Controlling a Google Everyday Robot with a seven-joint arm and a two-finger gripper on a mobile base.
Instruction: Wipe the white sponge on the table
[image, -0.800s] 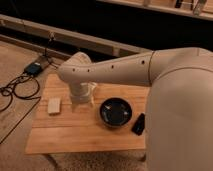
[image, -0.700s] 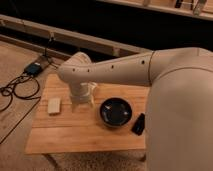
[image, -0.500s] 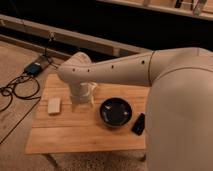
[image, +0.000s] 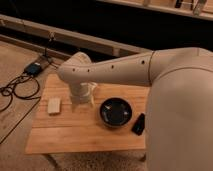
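The white sponge (image: 54, 105) lay untouched at the table's (image: 75, 140) left side. Just right of it the gripper (image: 82, 97) hung released, holding nothing (black bowl (image: 115, 111) and dark slab (image: 138, 124) farther right). It would need centring squarely over the sponge before descending.

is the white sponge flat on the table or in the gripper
Lying flat on the table, not held: the white sponge sits near one short edge, and the gripper hangs apart beside it, toward the black bowl.
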